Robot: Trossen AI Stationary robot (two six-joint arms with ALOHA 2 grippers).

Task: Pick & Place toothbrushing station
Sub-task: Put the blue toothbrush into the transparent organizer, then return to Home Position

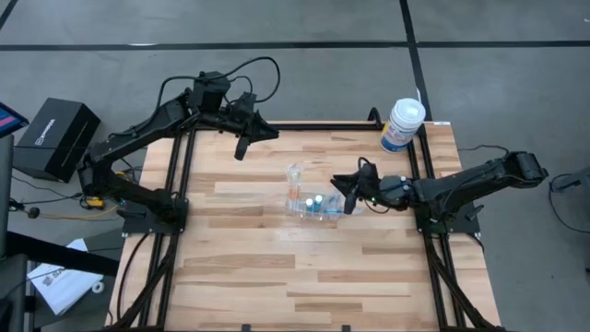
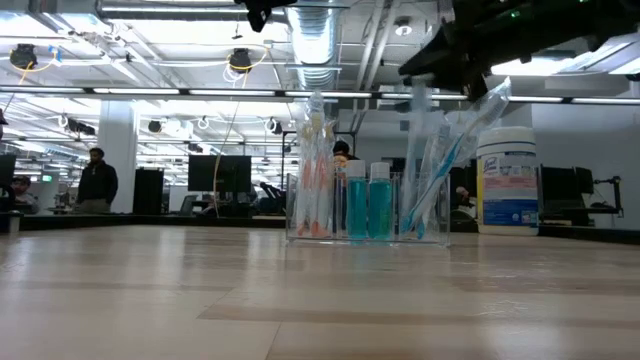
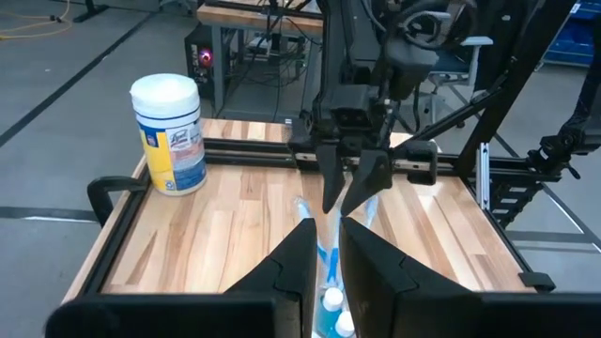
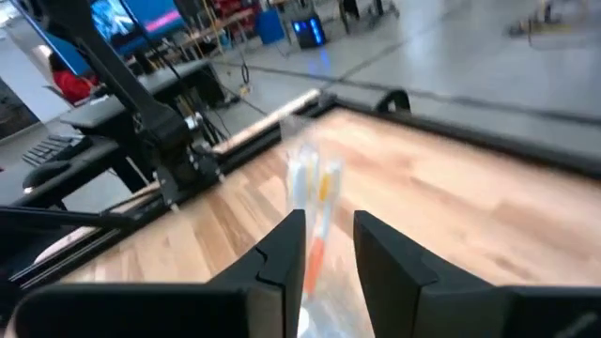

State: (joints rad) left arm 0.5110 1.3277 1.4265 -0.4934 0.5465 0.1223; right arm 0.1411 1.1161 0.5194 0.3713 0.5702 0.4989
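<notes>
Right claw (image 1: 348,192) at station (image 1: 309,198) mid-frame on bench (image 1: 277,267), fingers slightly apart, grip unclear, likely lining up; left claw (image 1: 241,148) parked upper left, nearly closed, empty.

toothbrushing station (image 4: 310,202) blurred, right tool (image 4: 324,246) tips in full view

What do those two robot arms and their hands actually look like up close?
Both are slim, black, jointed arms with black cables looping along them. The left hand and the right hand each end in two flat, dark, tapering fingers. Both arms rise from black bases bolted to the black frame around the wooden table.
</notes>
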